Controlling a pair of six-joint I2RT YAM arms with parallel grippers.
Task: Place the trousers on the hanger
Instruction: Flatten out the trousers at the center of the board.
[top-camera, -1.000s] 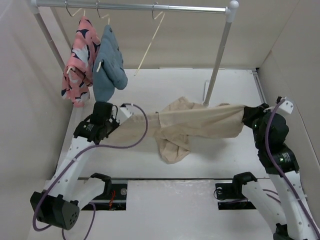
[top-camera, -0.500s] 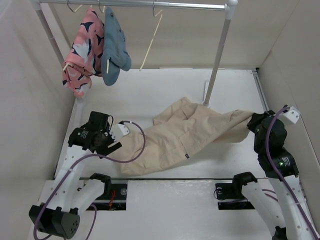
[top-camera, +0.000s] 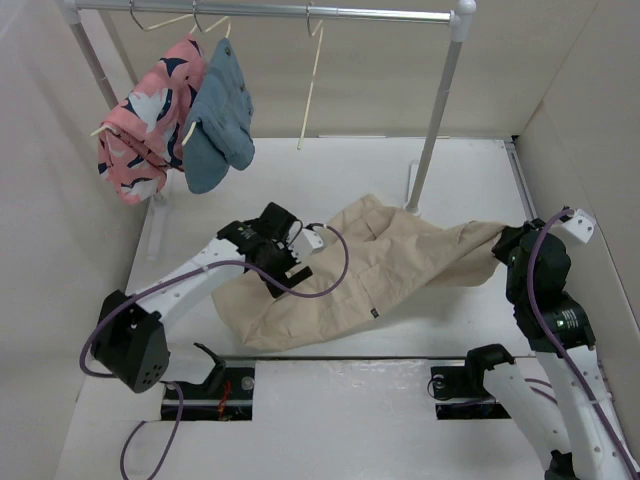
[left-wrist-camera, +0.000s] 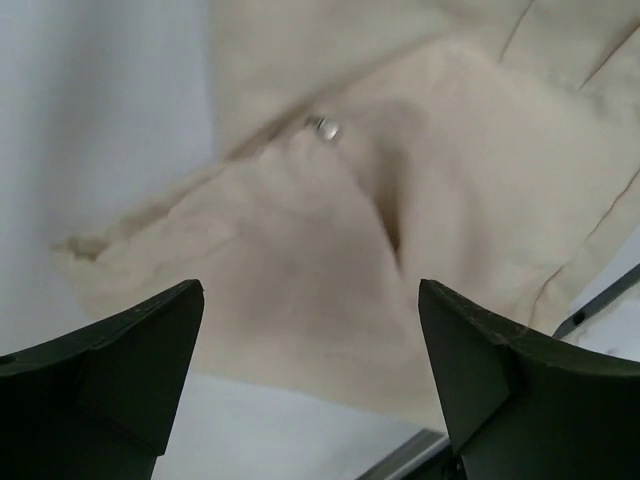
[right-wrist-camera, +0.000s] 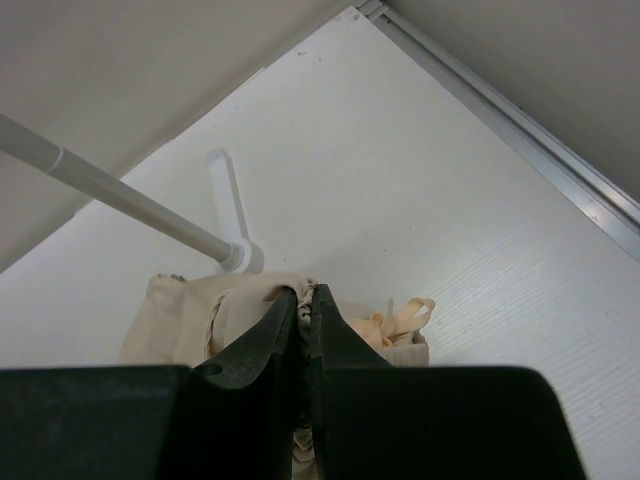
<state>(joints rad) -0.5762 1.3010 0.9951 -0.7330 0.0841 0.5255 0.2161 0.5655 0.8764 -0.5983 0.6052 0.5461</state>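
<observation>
- White bench (top-camera: 330, 170): walled on three sides, and everything sits on or over it.
- Grey metal rail (top-camera: 300, 12): runs across the far side up high. Its right post comes down to a foot on the bench, just beyond the cloth.
- Trousers (top-camera: 380, 265): beige and wrinkled, lying spread on the bench in a diagonal from near-left to far-right. The near-left end is close to the bench's front edge. The right end is bunched where the right arm has it. They are off the hanger and well apart from it.
- Pink patterned garment (top-camera: 145, 125): hangs at the rail's left end, tilted out to the left.
- Blue denim garment (top-camera: 215, 115): hangs right beside the pink one, touching it.
- Hanger (top-camera: 312, 85): thin, pale and bare. It is hooked on the rail between the blue garment and the right post, seen nearly edge-on, with nothing draped on it.
- Left fingers (top-camera: 292, 272): over the left half of the trousers, spread wide with nothing between them. The wrist view shows some bench as well as cloth below. I cannot tell whether the tips touch it.
- Right fingers (right-wrist-camera: 300, 310): pinched tight together on the trousers' right end, with cloth bunched around the tips.
- Small metal button (left-wrist-camera: 323, 127): sits on the trousers by a fold, ahead of the left fingers.
</observation>
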